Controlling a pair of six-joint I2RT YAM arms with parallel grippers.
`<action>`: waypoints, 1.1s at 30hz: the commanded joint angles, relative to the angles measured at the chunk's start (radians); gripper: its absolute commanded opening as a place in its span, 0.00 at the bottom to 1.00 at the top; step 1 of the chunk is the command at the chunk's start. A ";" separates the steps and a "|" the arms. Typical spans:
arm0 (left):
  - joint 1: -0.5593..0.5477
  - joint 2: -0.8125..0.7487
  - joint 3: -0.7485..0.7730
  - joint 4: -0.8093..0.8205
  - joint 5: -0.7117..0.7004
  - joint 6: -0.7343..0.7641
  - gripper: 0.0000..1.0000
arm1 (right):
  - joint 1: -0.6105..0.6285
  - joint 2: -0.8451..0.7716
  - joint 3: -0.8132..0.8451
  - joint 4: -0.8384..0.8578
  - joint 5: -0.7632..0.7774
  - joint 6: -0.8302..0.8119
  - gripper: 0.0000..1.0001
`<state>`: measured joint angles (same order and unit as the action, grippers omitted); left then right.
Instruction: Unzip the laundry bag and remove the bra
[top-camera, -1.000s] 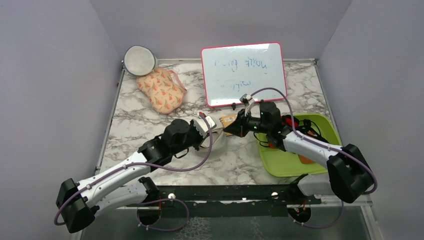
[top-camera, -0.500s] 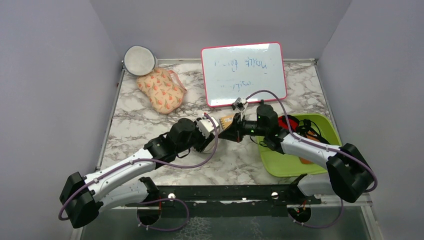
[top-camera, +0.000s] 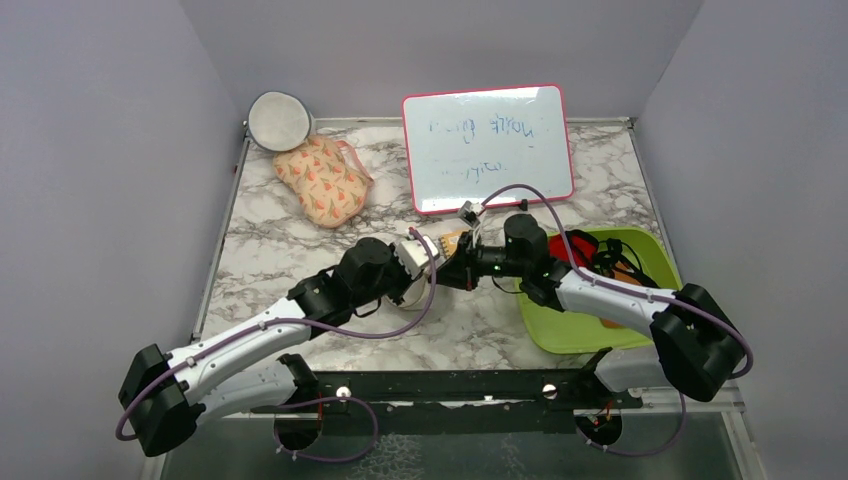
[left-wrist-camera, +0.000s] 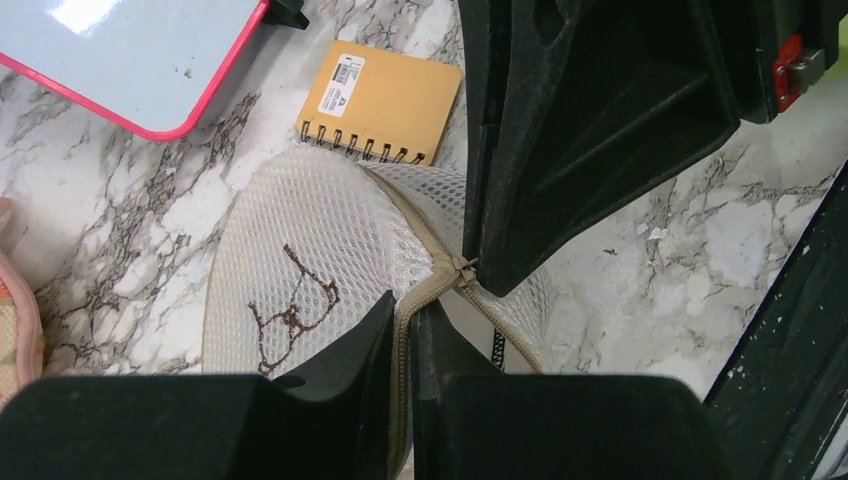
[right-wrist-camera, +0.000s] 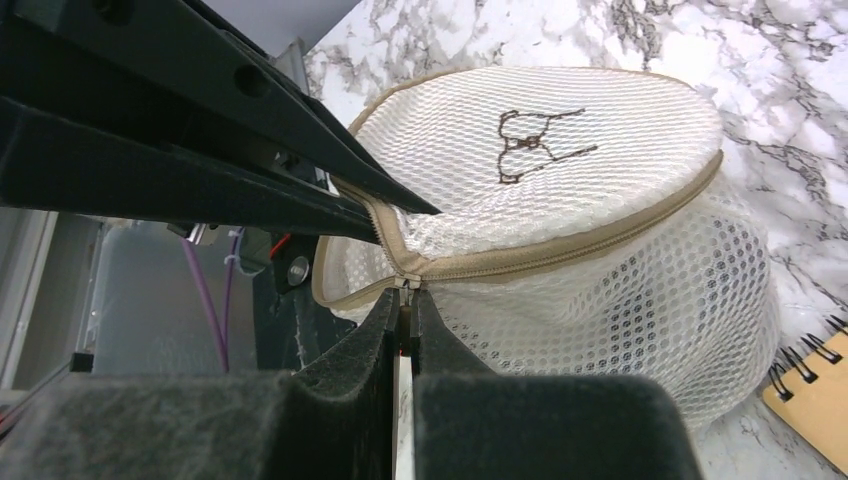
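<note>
The laundry bag (left-wrist-camera: 300, 250), white mesh with a brown squiggle, lies on the marble beside an orange notepad (left-wrist-camera: 382, 100). My left gripper (left-wrist-camera: 407, 308) is shut on the bag's beige zipper edge. My right gripper (right-wrist-camera: 405, 295) is shut on the zipper pull (left-wrist-camera: 465, 267), a short way along the same zipper from the left fingertips. The zipper is closed between the two grips. In the right wrist view the bag (right-wrist-camera: 560, 180) bulges up, with the left fingers (right-wrist-camera: 250, 130) on its seam. In the top view both grippers meet at mid-table (top-camera: 445, 268). The bra is hidden inside the bag.
A pink-framed whiteboard (top-camera: 488, 148) leans at the back. A peach floral pouch (top-camera: 322, 178) and a grey-rimmed round disc (top-camera: 280, 120) lie back left. A green tray (top-camera: 570, 325) holding red and black items sits under the right arm.
My left gripper opened and closed again on the bag's zipper edge. My right gripper moved left and toward me, staying shut on the pull.
</note>
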<state>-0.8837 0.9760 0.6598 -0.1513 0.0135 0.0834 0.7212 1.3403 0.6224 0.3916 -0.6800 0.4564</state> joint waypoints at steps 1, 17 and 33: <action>0.004 -0.050 0.014 0.019 -0.030 -0.001 0.00 | 0.011 -0.026 0.027 -0.052 0.073 -0.013 0.01; 0.004 -0.130 -0.006 0.040 -0.111 0.004 0.00 | -0.115 -0.108 -0.010 -0.172 0.205 -0.054 0.01; 0.003 -0.055 0.010 0.031 -0.026 0.009 0.32 | -0.067 -0.008 0.014 -0.081 -0.031 -0.015 0.01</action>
<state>-0.8841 0.8909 0.6598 -0.1234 -0.0437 0.0879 0.6186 1.3323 0.6479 0.2684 -0.6525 0.4179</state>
